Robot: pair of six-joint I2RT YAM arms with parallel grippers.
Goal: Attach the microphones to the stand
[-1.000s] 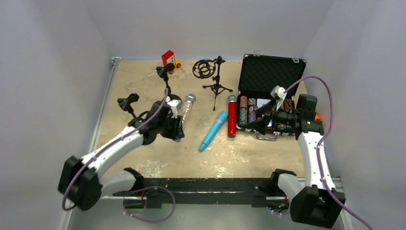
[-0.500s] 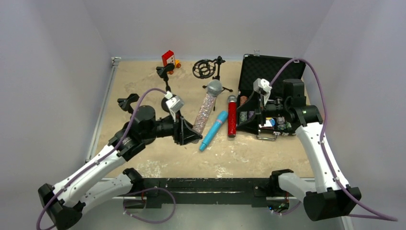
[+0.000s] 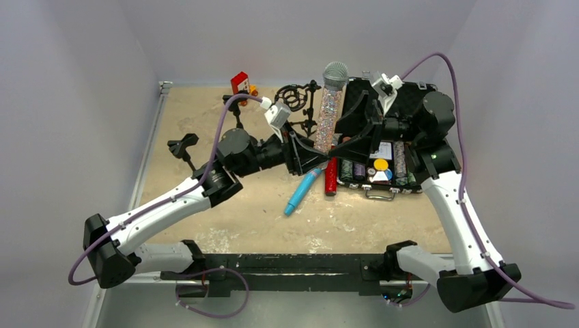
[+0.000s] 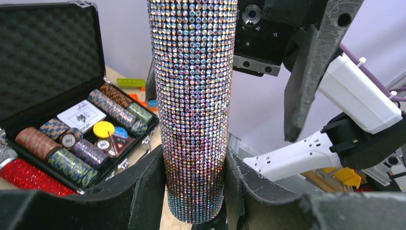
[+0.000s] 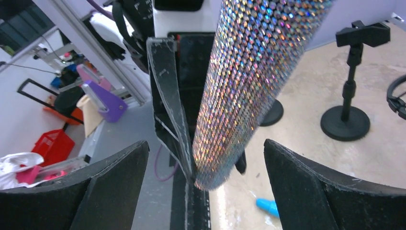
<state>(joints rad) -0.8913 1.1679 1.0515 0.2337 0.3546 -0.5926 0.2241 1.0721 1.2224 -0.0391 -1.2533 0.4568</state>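
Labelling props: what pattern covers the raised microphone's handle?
Silver-glitter stick microphone: tight rows of iridescent rhinestones, best in left wrist view.

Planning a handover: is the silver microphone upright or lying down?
Upright: the silver microphone, mesh head on top, base clamped in the left gripper.

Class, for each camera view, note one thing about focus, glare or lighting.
Top external: even, diffuse light, weak shadows, sharp. Left wrist: the silver-glitter microphone throws coloured glints; the poker chip case is crisp. Right wrist: microphone glitter sparkles; the background looks slightly soft.
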